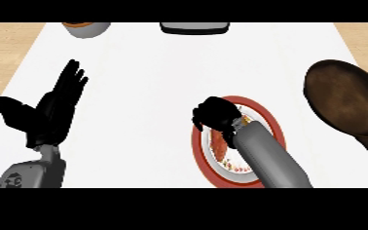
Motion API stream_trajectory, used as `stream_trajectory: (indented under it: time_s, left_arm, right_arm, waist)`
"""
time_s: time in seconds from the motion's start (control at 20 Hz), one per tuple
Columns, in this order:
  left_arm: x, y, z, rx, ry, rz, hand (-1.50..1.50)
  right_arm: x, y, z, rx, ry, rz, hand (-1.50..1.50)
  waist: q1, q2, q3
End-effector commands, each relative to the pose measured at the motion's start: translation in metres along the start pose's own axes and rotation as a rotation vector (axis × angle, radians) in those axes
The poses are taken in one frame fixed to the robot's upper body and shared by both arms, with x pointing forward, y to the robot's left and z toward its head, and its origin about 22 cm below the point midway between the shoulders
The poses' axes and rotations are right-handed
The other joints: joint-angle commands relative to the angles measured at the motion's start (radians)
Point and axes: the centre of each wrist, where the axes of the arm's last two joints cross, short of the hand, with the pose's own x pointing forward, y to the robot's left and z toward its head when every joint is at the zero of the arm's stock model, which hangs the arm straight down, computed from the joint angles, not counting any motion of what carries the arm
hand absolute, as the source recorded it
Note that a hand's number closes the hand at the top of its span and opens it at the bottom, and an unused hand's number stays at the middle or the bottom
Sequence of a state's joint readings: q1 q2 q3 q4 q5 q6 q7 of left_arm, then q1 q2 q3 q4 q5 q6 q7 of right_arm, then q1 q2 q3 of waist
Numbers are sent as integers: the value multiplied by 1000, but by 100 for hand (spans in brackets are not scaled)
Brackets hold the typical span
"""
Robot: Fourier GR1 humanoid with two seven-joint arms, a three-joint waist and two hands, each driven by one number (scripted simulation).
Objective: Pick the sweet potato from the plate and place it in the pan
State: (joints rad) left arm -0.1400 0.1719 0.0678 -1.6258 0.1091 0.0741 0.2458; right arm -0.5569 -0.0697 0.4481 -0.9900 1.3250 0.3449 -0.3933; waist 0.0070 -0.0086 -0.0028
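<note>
The red-rimmed white plate (271, 122) lies at the lower middle right of the white counter top. My right hand (214, 114) sits over the plate's upper left part with its fingers curled downward. It hides only part of the sweet potato; a large reddish piece (247, 121) shows below the hand. The dark brown pan (341, 95) lies at the right edge, apart from the plate, with nothing visible in it. My left hand (54, 109) rests open at the left, fingers pointing up.
A grey bowl (86, 28) with something orange in it stands at the far left back. A dark, grey-edged object (194, 27) sits at the back centre. Light wood (14, 44) borders the white top on both sides.
</note>
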Motion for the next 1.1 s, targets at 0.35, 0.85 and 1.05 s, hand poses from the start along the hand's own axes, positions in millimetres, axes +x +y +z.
stream_trajectory:
  time_s: [0.35, 0.85, 1.05]
  left_arm:
    - [0, 18, -4, 50, 11, 8, 0]
    - [-13, 19, 3, 71, 31, 7, 0]
    - [1, 6, -8, 39, 19, 6, 0]
  right_arm:
    - [-34, 24, 45, -129, 434, -289, 150]
    - [0, -37, 117, -645, 821, -109, 150]
    - [28, -68, 163, -762, 867, -30, 150]
  waist:
    - [-56, -6, 2]
    - [-59, -11, 0]
    - [-53, -6, 1]
